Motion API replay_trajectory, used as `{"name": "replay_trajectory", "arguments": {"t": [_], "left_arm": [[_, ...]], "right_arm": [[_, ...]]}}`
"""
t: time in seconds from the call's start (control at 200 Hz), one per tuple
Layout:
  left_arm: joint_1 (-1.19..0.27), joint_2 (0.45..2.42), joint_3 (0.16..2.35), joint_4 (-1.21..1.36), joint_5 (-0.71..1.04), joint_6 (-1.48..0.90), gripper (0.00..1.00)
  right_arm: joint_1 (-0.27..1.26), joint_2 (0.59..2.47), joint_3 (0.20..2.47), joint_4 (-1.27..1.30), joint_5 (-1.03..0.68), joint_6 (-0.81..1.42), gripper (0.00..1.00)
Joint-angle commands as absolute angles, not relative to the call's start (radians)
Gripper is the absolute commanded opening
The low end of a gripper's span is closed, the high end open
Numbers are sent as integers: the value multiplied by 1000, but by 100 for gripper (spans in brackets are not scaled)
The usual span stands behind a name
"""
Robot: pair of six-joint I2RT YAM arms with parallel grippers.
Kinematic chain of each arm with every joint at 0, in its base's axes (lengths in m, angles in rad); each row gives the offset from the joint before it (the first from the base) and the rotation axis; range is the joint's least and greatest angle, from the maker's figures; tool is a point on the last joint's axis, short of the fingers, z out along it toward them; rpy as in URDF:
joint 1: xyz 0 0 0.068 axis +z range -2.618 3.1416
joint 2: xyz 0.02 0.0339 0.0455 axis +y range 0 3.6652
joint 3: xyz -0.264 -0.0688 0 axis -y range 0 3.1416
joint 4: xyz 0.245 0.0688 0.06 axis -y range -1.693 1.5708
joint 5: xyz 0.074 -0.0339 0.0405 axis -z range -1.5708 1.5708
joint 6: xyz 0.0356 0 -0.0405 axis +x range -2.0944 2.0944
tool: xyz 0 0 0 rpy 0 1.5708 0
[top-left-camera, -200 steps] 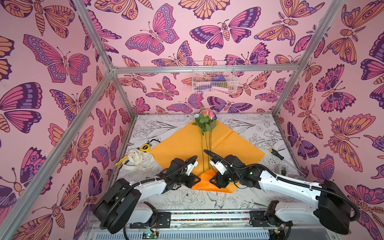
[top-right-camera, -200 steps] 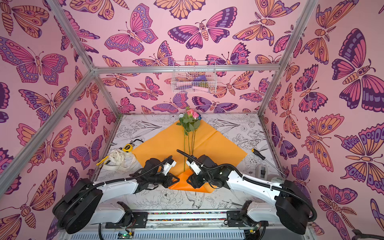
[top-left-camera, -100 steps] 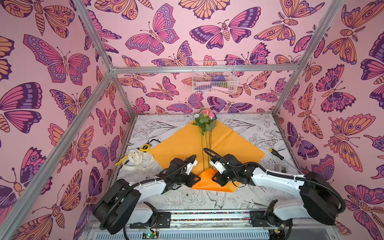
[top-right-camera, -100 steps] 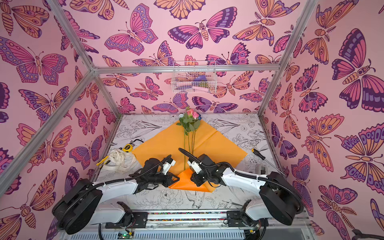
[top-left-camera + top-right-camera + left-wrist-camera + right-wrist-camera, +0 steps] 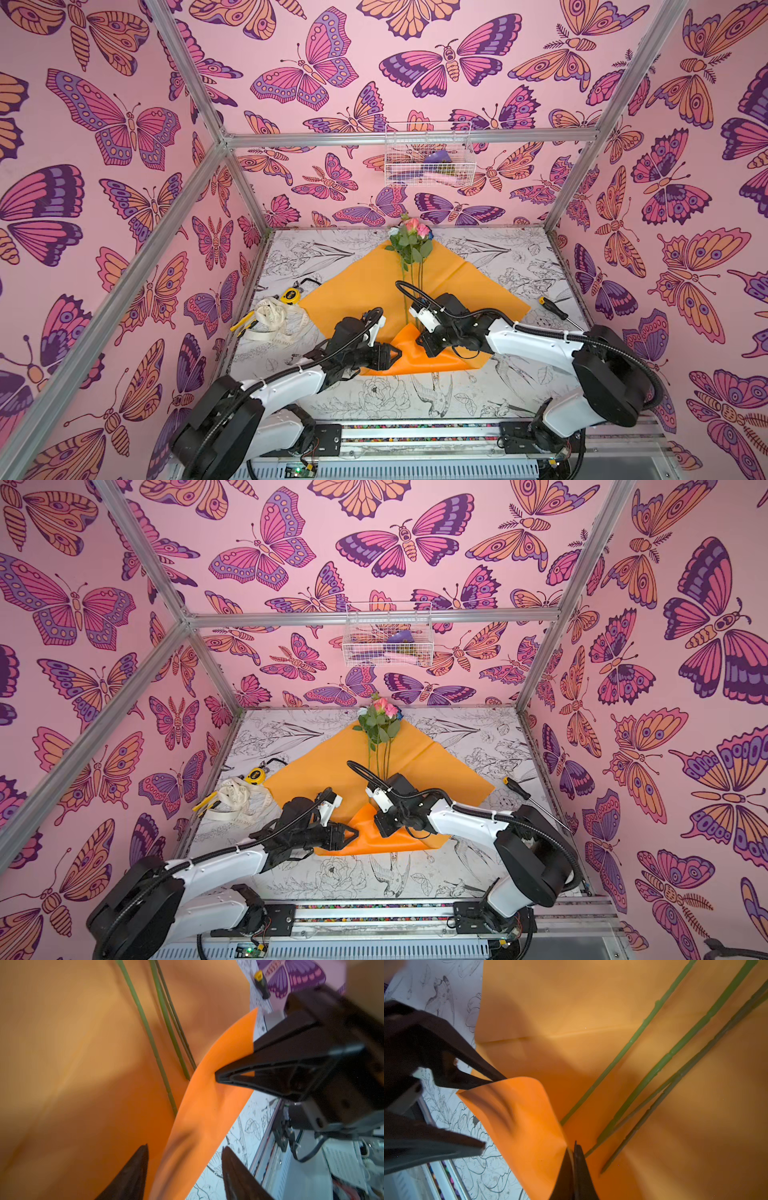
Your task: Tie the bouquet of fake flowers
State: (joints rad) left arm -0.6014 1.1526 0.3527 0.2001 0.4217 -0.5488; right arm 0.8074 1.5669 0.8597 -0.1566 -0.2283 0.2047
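Observation:
The bouquet of fake flowers lies on the orange wrapping paper, with its blooms at the far corner and its green stems running toward me. The paper's near corner is folded up over the stem ends. My right gripper is shut on this raised flap. My left gripper is open, with the flap's edge standing between its fingers.
A heap of cream ribbon lies at the left with a yellow tape measure behind it. A screwdriver lies to the right of the paper. A wire basket hangs on the back wall.
My right gripper has shut on the raised paper corner. My left gripper, shut on that corner before, has opened and let it go.

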Motion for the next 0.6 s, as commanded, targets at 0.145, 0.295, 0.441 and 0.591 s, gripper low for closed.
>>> {"name": "replay_trajectory", "arguments": {"t": [0.145, 0.295, 0.441, 0.591], "left_arm": [[-597, 941, 339, -30, 161, -615, 82], [-596, 885, 354, -93, 117, -603, 89], [-596, 894, 371, -100, 124, -599, 89], [-595, 922, 393, -97, 139, -600, 86]], "right_arm": [[761, 1628, 903, -178, -215, 185, 0], [744, 1660, 936, -185, -212, 179, 0], [735, 1697, 976, -199, -210, 161, 0], [722, 1729, 1008, -205, -216, 146, 0]]}}
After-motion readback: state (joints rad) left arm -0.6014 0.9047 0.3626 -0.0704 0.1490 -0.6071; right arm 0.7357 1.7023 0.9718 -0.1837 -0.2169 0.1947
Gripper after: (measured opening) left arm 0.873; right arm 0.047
